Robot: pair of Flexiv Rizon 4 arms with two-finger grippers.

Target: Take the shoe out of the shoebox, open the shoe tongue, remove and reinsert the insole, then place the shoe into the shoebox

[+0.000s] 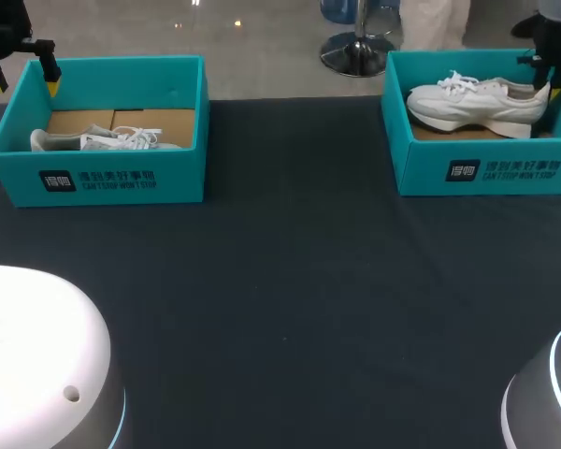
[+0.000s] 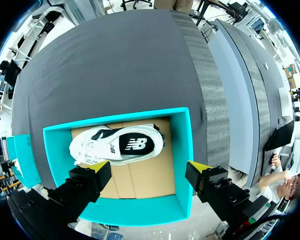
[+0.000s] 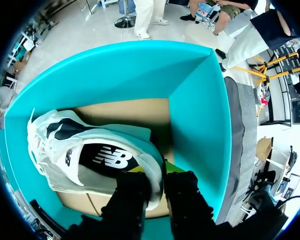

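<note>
1. Over on the left, the left shoebox (image 1: 122, 178) is sitting on the dark worktop (image 1: 290, 299). The left shoe (image 2: 117, 145) is sitting upright on the cardboard floor inside.
2. The left jaws are hanging above the back corner of that box, standing wide apart. One yellow tip (image 2: 199, 168) is showing on each side, and they are gripping nothing and touching neither shoe nor box wall.
3. Moving right, the bare middle of the worktop is separating the two boxes, which are standing well apart.
4. At the right, the right shoebox (image 1: 505, 168) is holding the right shoe (image 1: 472, 103). It is sitting upright with its toe pointing toward the middle and its laces looking done up.
5. The right jaws are clamping the heel rim of the right shoe, one finger inside the collar and one outside. The heel is sitting near the box's end wall.
6. Judging progress:
   - Both shoes are inside their boxes, and no insole is lying out anywhere I can see.
   - The tongue is not looking pulled open.
   - To me this is reading as the very first step, with the right shoe gripped but not yet lifted clear.
   - That is leaving the lift-out, the tongue, the insole swap and the return all to do.
   - A shoe just being set back would be looking much the same, though.
</note>
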